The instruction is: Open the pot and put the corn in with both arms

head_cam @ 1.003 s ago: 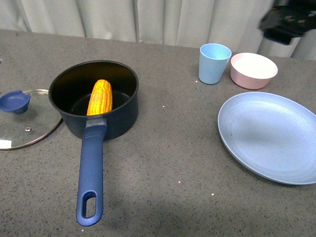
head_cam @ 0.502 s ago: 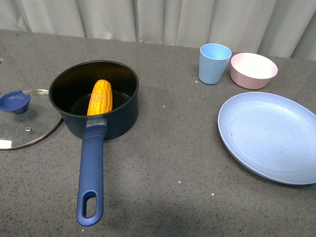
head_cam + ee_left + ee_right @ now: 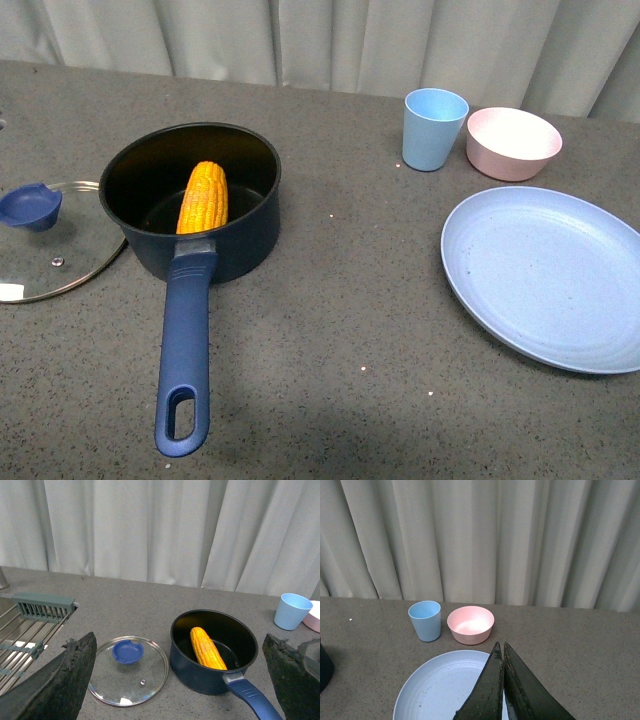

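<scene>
Your wide-open, empty left pincer (image 3: 175, 680) frames the dark navy round saucepan (image 3: 214, 652) holding the yellow-orange corn cob (image 3: 207, 648); your right pincer (image 3: 501, 690) is pressed closed, empty.

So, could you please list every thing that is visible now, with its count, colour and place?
pot: one, dark navy with a long blue handle, left part of the table, open
corn: one, yellow-orange, lying inside the pot
glass lid: one, clear with a blue knob, flat on the table beside the pot
cup: one, light blue, far right side
bowl: one, pink, beside the cup
plate: one, light blue, right side
rack: one, grey, table edge beyond the lid
left gripper: black, open
right gripper: black, shut, above the plate
</scene>
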`<state>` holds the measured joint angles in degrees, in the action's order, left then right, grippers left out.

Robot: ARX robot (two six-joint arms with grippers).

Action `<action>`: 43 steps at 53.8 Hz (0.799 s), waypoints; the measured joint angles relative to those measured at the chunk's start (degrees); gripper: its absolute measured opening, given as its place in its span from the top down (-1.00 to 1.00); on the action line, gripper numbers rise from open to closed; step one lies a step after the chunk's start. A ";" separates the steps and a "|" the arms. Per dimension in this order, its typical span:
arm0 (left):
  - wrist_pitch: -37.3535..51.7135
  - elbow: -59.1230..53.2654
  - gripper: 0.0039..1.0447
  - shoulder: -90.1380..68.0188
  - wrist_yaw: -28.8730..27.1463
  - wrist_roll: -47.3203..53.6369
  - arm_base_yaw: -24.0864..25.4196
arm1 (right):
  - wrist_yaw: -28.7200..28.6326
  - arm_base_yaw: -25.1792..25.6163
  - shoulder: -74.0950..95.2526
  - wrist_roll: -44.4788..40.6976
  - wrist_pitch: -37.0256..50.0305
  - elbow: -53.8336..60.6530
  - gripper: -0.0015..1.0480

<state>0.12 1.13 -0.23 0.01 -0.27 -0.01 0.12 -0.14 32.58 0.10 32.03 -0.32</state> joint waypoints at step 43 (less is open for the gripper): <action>0.00 0.00 -0.88 0.00 0.00 0.00 0.00 | -0.04 0.00 -21.38 0.00 -20.59 0.02 0.98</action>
<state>0.12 1.13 -0.23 0.01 -0.27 -0.01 0.08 -0.14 11.20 0.10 11.44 -0.30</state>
